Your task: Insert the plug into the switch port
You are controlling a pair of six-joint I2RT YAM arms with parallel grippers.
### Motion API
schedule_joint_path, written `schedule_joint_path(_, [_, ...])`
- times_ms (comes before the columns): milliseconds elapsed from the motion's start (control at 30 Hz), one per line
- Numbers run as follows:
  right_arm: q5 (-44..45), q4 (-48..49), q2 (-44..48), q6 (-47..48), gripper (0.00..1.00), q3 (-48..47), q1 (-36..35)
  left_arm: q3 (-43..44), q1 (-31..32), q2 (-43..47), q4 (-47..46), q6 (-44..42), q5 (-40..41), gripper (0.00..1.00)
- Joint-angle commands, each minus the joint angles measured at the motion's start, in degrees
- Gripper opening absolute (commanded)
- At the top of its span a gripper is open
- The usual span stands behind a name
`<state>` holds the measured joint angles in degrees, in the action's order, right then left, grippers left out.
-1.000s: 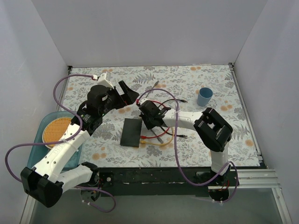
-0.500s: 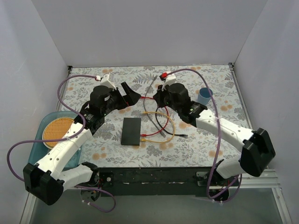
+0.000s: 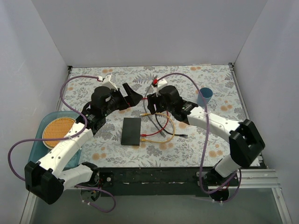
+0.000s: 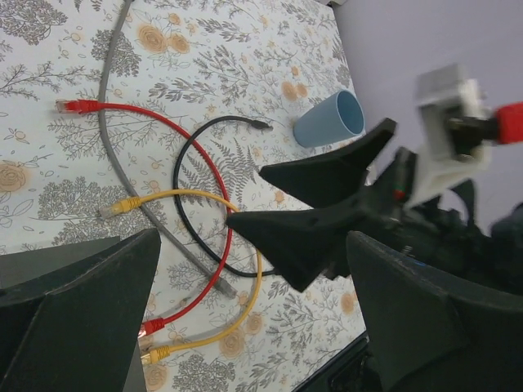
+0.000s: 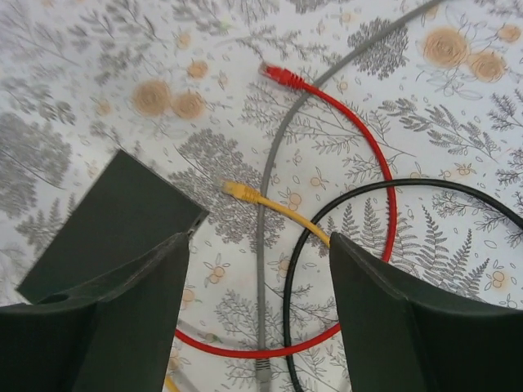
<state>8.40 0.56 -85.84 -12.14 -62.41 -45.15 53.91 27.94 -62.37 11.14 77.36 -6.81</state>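
The flat black box (image 3: 131, 131) lies on the flowered cloth; its ports cannot be made out, and only its plain top and four corners (image 5: 110, 216) show. Red, yellow, grey and black cables lie loose to its right. A red plug (image 5: 282, 77) and a yellow plug (image 5: 237, 191) lie free on the cloth, and nothing holds them. My right gripper (image 5: 260, 242) hovers open above the cables with nothing between its fingers. My left gripper (image 3: 133, 97) is open and empty too, raised behind the box and facing the right gripper (image 3: 150, 108).
A blue cup (image 3: 204, 96) stands at the back right. A teal tray (image 3: 41, 144) with a round orange disc sits at the left edge. More red (image 4: 152, 328) and yellow (image 4: 155, 354) plug ends lie near the box.
My right gripper has risen from the cables beside the box toward the back and has opened. The left arm has barely moved.
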Motion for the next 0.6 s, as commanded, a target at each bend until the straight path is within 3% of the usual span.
schedule_joint_path(0, [0.03,-3.89,-7.99,4.66,0.78,-7.71,0.32,0.40,0.18,1.46,0.64,-0.98,1.97,0.98])
schedule_joint_path(133, [0.56,-7.84,-15.30,6.25,0.79,-15.97,1.90,0.93,0.18,2.25,2.13,-2.04,4.17,0.98])
schedule_joint_path(267, [2.05,-11.53,-21.11,5.90,0.71,-23.79,3.92,1.46,0.18,2.60,3.36,-3.01,5.75,0.98])
schedule_joint_path(567, [1.01,-17.43,-25.34,-2.27,0.70,-25.31,12.97,2.08,0.18,1.11,3.63,-3.71,7.25,0.98])
